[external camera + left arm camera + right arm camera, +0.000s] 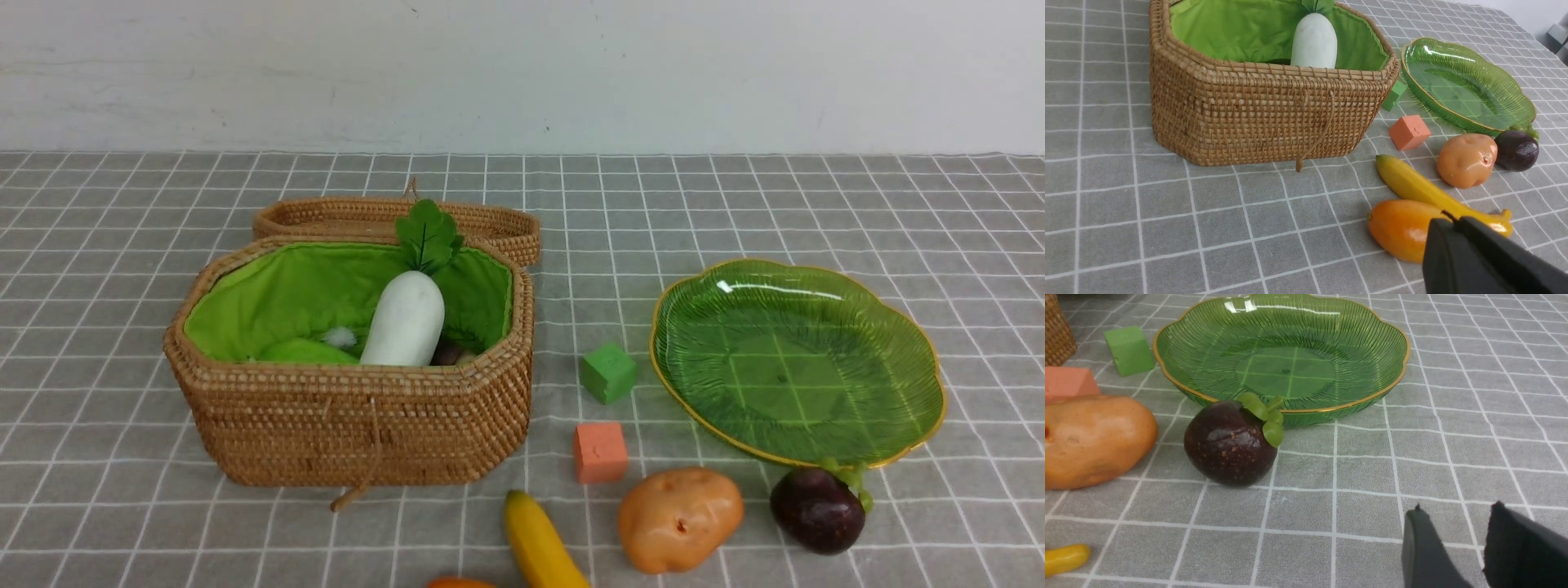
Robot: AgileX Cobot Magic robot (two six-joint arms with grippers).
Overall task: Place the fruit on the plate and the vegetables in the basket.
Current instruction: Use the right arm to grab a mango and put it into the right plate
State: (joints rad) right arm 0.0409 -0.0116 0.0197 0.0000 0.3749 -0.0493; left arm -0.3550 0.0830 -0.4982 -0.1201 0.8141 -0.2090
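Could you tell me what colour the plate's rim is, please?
Gold, around the green plate; clearest in the right wrist view.

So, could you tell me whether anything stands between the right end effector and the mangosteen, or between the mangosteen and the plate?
Nothing visible does. Only bare cloth lies between the right end effector and the mangosteen, which sits right beside the plate. The potato is off to one side.
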